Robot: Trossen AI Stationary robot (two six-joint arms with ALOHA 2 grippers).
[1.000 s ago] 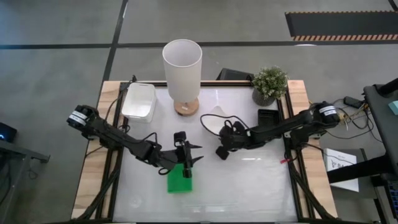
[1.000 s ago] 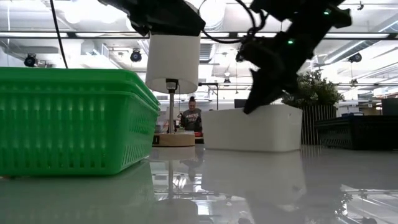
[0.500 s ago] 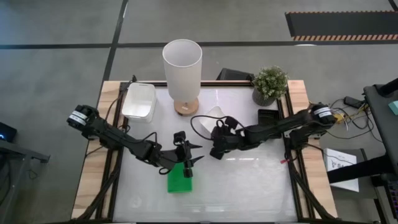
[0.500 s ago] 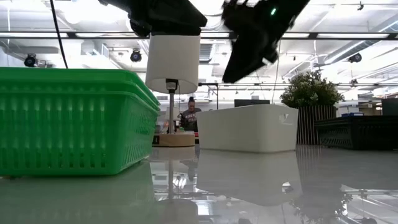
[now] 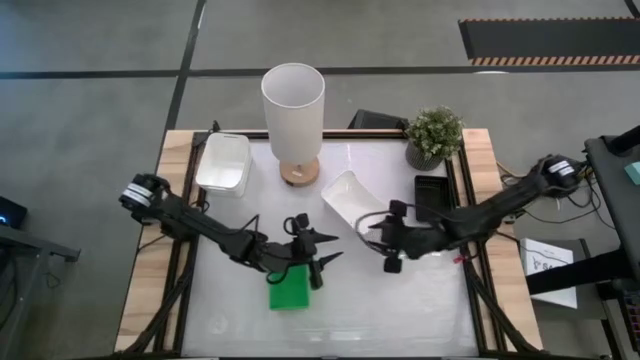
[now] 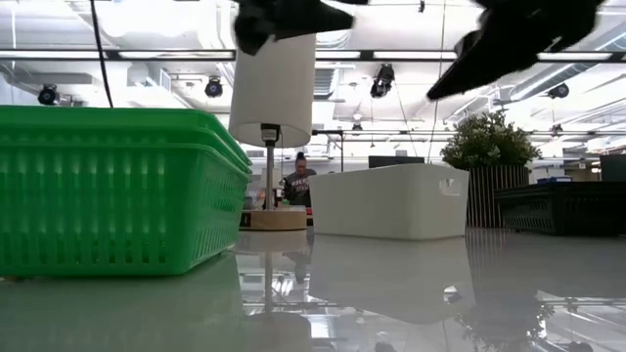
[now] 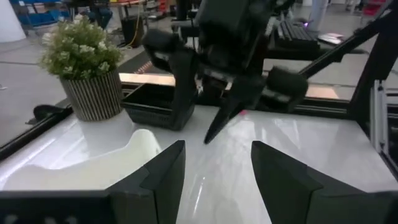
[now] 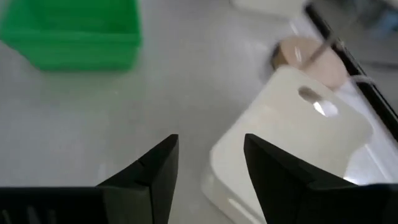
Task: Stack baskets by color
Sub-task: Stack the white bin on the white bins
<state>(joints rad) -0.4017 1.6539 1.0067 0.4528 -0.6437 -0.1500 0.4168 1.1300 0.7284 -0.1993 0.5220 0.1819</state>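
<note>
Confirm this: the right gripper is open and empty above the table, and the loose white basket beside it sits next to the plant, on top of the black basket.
One detail is wrong. The high view shows the white basket resting on the table, apart from the black basket near the plant, not on it. The right gripper is open and empty.

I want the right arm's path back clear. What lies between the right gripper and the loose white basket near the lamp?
Nothing: in the high view the open right gripper overlaps the near end of the white basket.
</note>
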